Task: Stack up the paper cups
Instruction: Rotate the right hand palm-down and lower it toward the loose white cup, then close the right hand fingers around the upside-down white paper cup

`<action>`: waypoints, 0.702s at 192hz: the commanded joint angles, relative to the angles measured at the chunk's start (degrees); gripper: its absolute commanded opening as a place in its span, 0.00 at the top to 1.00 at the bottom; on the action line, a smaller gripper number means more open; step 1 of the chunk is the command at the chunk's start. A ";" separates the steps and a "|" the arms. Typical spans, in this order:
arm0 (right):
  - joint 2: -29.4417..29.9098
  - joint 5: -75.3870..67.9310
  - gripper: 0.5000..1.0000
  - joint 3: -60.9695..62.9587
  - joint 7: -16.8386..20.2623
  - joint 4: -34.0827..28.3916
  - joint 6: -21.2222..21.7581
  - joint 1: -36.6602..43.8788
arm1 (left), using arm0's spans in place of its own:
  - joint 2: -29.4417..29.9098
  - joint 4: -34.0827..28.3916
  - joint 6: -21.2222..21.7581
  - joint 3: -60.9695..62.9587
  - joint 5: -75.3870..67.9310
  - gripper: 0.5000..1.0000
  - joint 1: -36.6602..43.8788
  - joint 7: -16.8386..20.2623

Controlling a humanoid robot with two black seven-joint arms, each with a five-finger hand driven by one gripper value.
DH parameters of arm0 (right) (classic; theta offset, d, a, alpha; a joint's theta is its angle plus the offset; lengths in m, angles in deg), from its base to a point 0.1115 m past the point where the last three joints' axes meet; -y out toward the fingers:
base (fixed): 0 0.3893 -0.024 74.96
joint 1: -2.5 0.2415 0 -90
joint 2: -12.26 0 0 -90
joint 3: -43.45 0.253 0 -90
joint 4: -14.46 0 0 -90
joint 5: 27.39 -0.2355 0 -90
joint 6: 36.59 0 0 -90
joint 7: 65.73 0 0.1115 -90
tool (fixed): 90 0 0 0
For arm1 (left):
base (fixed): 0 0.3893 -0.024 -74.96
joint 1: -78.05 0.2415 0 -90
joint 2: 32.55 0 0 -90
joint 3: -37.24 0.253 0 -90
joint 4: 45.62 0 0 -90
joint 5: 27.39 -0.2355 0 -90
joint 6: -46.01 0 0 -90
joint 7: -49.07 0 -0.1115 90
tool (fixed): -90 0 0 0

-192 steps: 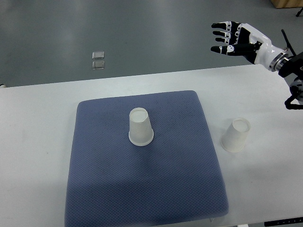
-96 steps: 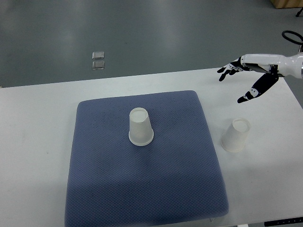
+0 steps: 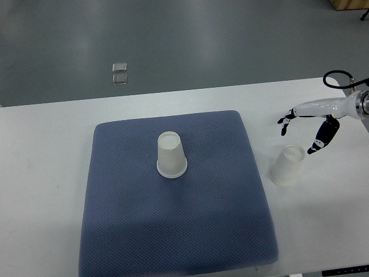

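Note:
Two white paper cups stand upside down. One cup (image 3: 171,154) sits near the middle of the blue-grey mat (image 3: 179,231). The other cup (image 3: 287,165) stands on the white table to the right of the mat. My right hand (image 3: 301,131) comes in from the right edge, its fingers spread and empty. It hovers just above and to the right of the right-hand cup, not touching it. The left arm is out of view.
The white table (image 3: 46,173) carries the mat and runs to the picture's edges. Beyond its far edge is grey floor with two small square plates (image 3: 120,73).
My right hand has come down and toward the near side, from high over the table's far edge to just above the right-hand cup. The cups have not moved.

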 commanded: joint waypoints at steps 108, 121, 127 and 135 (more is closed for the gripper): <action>1.81 2.66 0.15 -1.01 0.07 -1.35 -3.55 -3.08 | 0.00 0.00 -0.02 0.00 0.00 0.00 0.00 0.00; 1.90 3.45 0.15 -1.01 0.07 -1.35 -4.34 -3.43 | 0.00 0.00 0.07 0.00 0.00 0.00 0.00 0.00; 1.99 3.72 0.15 -1.01 0.07 -1.35 -4.69 -3.70 | 0.00 0.00 -0.02 0.00 0.00 0.00 0.00 0.00; 2.25 4.07 0.15 -1.01 0.07 -1.35 -5.22 -3.87 | 0.00 0.00 -0.02 0.00 0.00 0.00 0.00 0.00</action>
